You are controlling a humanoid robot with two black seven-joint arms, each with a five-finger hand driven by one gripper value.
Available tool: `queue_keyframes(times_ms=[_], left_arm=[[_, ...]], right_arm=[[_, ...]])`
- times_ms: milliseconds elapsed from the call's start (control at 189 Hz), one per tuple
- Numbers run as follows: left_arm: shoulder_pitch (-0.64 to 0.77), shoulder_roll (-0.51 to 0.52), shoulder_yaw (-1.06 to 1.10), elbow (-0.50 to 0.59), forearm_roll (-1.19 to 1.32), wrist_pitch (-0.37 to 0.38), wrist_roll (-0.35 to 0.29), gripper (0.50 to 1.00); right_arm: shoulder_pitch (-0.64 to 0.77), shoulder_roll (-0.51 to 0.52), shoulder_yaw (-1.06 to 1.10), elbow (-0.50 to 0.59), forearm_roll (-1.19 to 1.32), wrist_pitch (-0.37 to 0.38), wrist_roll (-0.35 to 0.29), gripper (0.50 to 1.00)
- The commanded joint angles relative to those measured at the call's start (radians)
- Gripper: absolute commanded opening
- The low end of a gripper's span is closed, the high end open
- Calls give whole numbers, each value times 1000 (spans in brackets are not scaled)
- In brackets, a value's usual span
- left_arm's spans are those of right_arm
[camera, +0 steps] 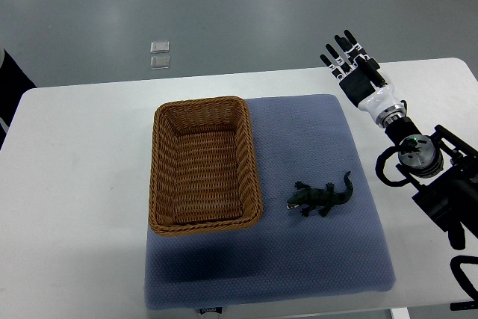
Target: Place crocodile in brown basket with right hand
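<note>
Crocodile (321, 198) lies beside brown basket (203, 163); right hand (357, 74) open, apart.

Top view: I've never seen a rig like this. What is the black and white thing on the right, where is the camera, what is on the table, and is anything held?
The one camera looks steeply down from the robot's own side. The jointed thing coming in from the right edge is the robot's right arm, ending in the right hand. Its fingers are stretched out and hold nothing. No left arm shows. On the white table lies a blue mat. On the mat are an empty brown basket and, to its right, a small green toy crocodile, apart from the hand.
</note>
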Motion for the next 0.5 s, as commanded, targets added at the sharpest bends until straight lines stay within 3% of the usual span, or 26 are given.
queue_keyframes(times_ms=[0,291,493], left_arm=[[0,0,0,0,0,1,0,1000],[0,0,0,2,0,1,0,1000],[0,0,1,-1,0,-1,0,1000]], right_arm=[[1,0,0,0,0,-2,0,926],[13,-6,-12,5,-12,3,-6,926],[93,-131,-178,41,-259,18,-66,924]])
